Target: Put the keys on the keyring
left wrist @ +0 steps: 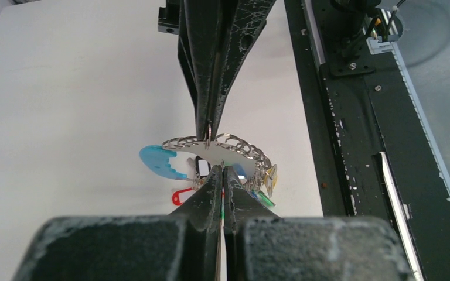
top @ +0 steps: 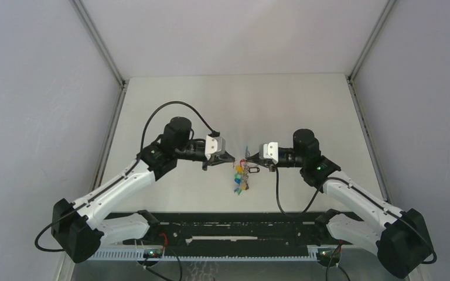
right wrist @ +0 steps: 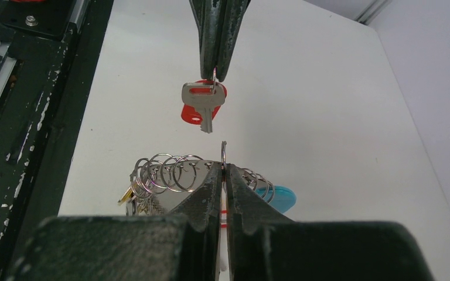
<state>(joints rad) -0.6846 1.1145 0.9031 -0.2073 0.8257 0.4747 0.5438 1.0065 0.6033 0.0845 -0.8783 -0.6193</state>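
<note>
My right gripper (top: 251,163) (right wrist: 223,168) is shut on a small upright split ring at the rim of the keyring (right wrist: 170,172), and holds it above the table. The keyring's light-blue part (left wrist: 158,161) and silver ring mesh (left wrist: 240,143) show in the left wrist view, with coloured tags hanging under it (top: 241,178). My left gripper (top: 228,159) (left wrist: 222,171) is shut on the small ring of the silver key (right wrist: 202,105) with the red tag (right wrist: 188,113). The key hangs from its tips (right wrist: 215,75), just apart from the keyring. The red tag (left wrist: 181,196) peeks out beside my left finger.
The white table (top: 234,105) lies under both grippers. The black rail with the arm bases (top: 228,225) runs along the near edge and shows in both wrist views (left wrist: 351,117) (right wrist: 12,88). Grey walls enclose the left, right and far sides.
</note>
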